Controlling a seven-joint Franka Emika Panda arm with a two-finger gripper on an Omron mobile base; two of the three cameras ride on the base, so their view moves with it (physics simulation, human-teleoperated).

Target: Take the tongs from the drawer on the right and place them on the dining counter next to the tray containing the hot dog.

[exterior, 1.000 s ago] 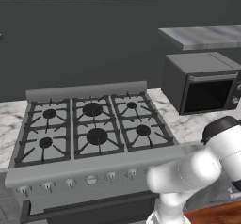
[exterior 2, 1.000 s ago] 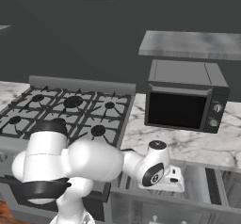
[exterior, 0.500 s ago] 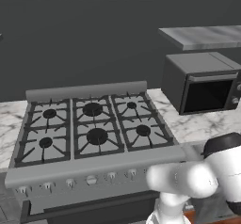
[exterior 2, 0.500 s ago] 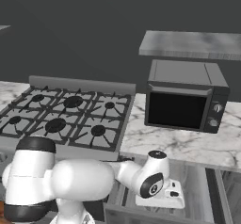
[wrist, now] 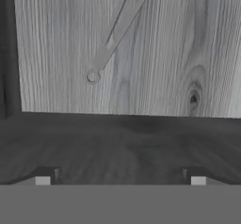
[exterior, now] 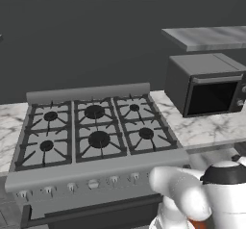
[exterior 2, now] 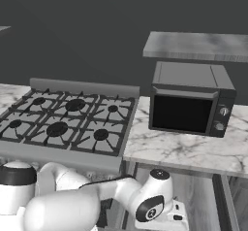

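Note:
The tongs are slim grey metal and lie on the pale wood floor of the open drawer. Their joined end points toward me and their arms run up out of the hand view. My gripper hangs open above the drawer's dark near wall, short of the tongs, with nothing between its fingers. From the right base camera, my hand reaches low below the counter edge, right of the stove. The dining counter, the tray and the hot dog are out of view.
A gas stove with several burners sits to the left. A black microwave stands on the marble wall counter above the drawer, with a grey shelf over it. The drawer's dark side wall borders the left.
The arm has dropped lower in both base views, carrying the hand down toward the drawer. The gripper has stayed open.

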